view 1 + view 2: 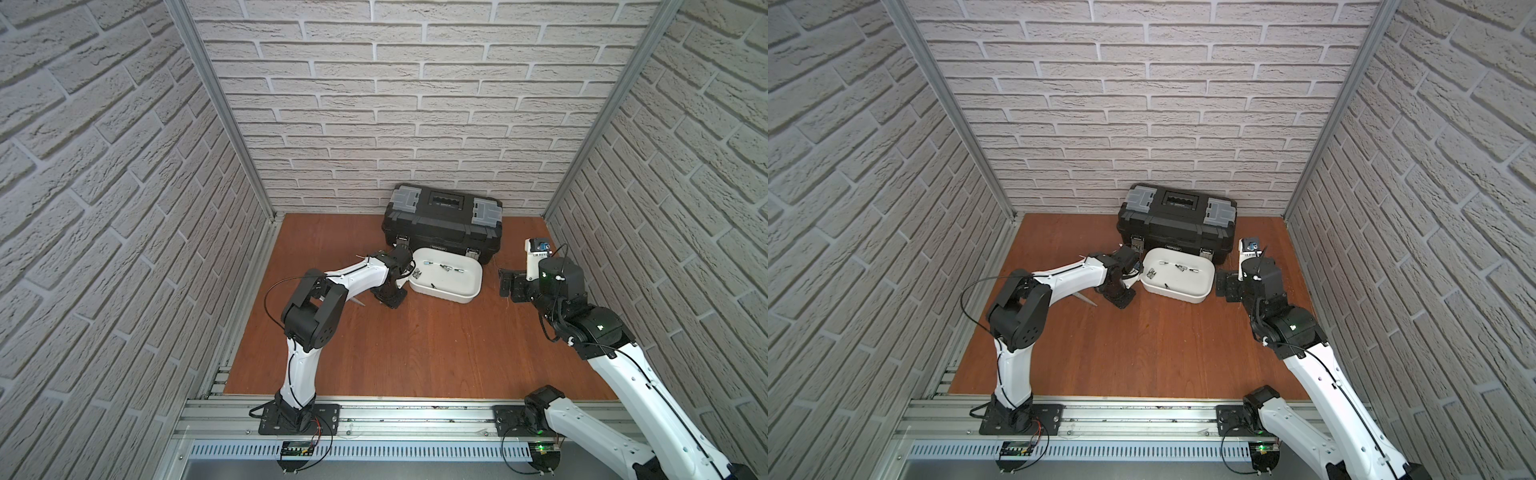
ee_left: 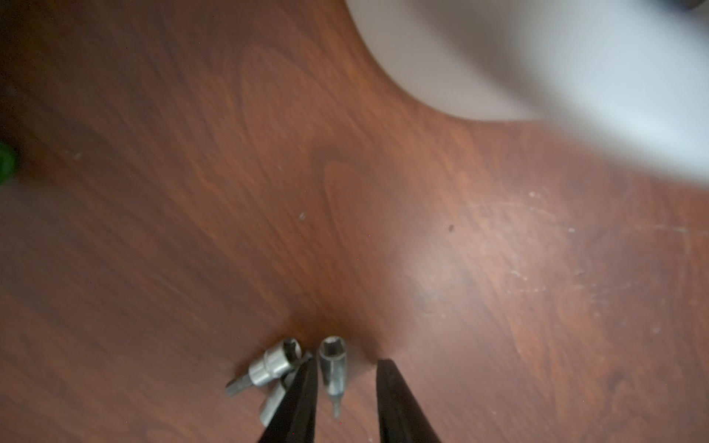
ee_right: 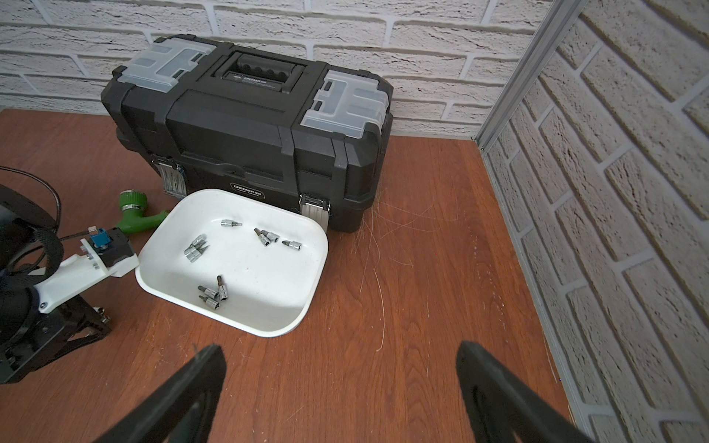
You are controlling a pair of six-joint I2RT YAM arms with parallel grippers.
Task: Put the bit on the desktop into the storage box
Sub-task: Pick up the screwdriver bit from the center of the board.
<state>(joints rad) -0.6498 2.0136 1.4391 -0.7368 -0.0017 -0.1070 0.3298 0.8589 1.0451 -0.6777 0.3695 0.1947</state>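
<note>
On the reddish-brown desktop (image 1: 415,353) three small silver bits lie together just left of the white storage box (image 1: 440,296), whose blurred corner (image 2: 575,76) shows in the left wrist view. My left gripper (image 2: 347,362) points down over them. One bit (image 2: 333,368) lies between its fingers, against one finger and with a gap to the other. Two more bits (image 2: 270,366) lie outside that finger. In both top views the gripper body (image 1: 388,293) hides these bits. My right gripper (image 3: 339,351) hangs wide open and empty, right of the box.
Several bits (image 3: 264,236) lie inside the storage box (image 3: 268,330). A black toolbox (image 1: 442,220) stands right behind it against the back wall. A green nozzle-like part (image 3: 134,207) lies at the box's far left corner. A grey pointed tool (image 1: 357,301) lies under the left arm.
</note>
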